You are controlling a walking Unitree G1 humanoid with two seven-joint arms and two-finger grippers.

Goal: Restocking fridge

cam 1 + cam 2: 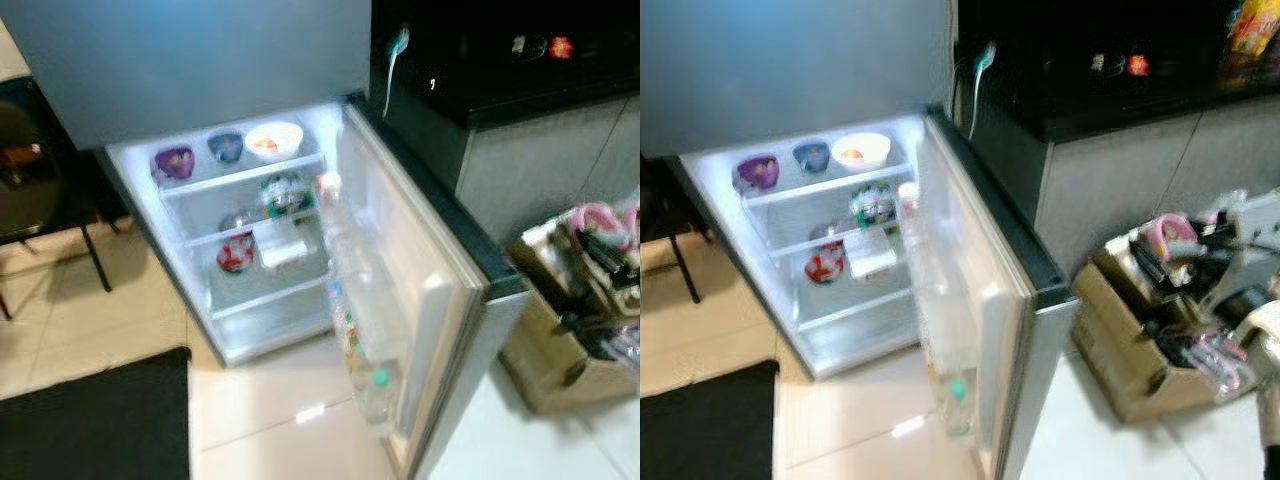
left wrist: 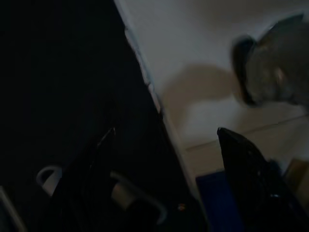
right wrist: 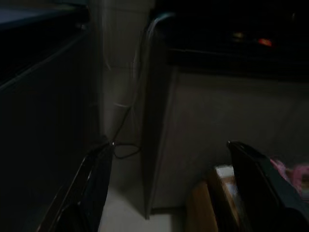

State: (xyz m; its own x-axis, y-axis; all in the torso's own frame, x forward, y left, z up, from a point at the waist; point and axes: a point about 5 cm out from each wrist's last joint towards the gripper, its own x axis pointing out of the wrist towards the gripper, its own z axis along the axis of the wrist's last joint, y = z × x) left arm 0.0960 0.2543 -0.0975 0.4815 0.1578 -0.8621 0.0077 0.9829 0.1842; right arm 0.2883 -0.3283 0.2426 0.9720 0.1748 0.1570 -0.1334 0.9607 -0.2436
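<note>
The fridge (image 1: pixel 250 60) stands with its lower door (image 1: pixel 400 260) swung wide and its inside lit. On the top shelf sit a purple bowl (image 1: pixel 173 162), a blue bowl (image 1: pixel 226 147) and a white bowl (image 1: pixel 273 140) with something orange in it. Packets and a red-lidded tub (image 1: pixel 236 254) lie on the shelves below. Bottles (image 1: pixel 375 385) fill the door racks. My left gripper (image 2: pixel 166 130) hangs open over the floor beside the black mat. My right gripper (image 3: pixel 169 144) is open too, facing the gap between fridge and counter, with nothing between its fingers.
A cardboard box (image 1: pixel 1140 370) crammed with goods sits on the floor right of the door. A dark counter (image 1: pixel 520 70) runs behind it. A black mat (image 1: pixel 95 415) lies front left, and a dark chair (image 1: pixel 30 190) stands at the far left.
</note>
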